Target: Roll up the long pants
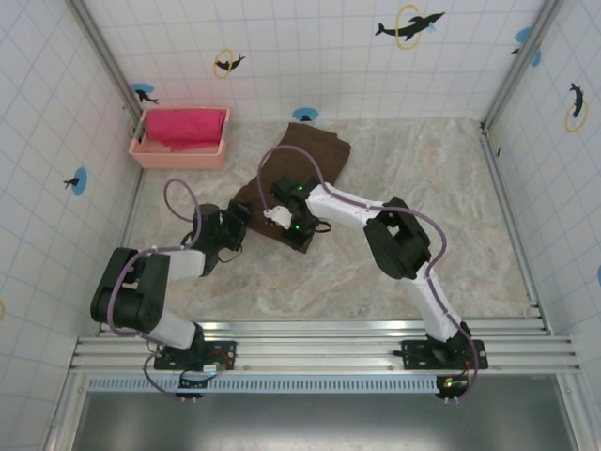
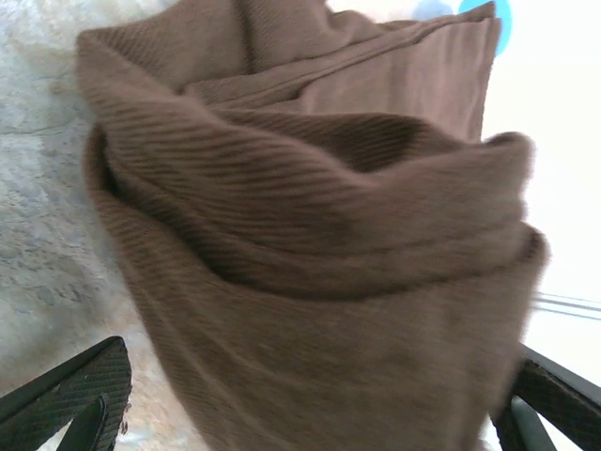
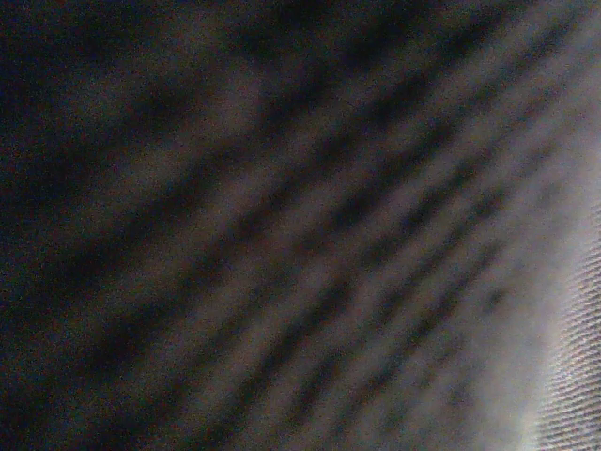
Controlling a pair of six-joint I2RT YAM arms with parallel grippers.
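The long pants [image 1: 315,150] are dark brown ribbed cloth in the middle of the table, flat at the far end and bunched into a thick roll [image 2: 310,235] at the near end. My left gripper [image 1: 235,225] sits at the roll's left end. It is open wide, its black fingers [image 2: 80,395] on either side of the roll's bulk. My right gripper [image 1: 280,214] is down near the table at the roll's right end. Ribbed brown cloth [image 3: 300,244] lies right against its camera and hides its fingers. It is shut; whether it pinches cloth cannot be told.
A pink basket [image 1: 178,155] holding a bright pink cloth [image 1: 185,125] stands at the back left against the tiled wall. Tiled walls close in the marble table [image 1: 423,169] on three sides. A metal rail [image 1: 319,343] runs along the near edge.
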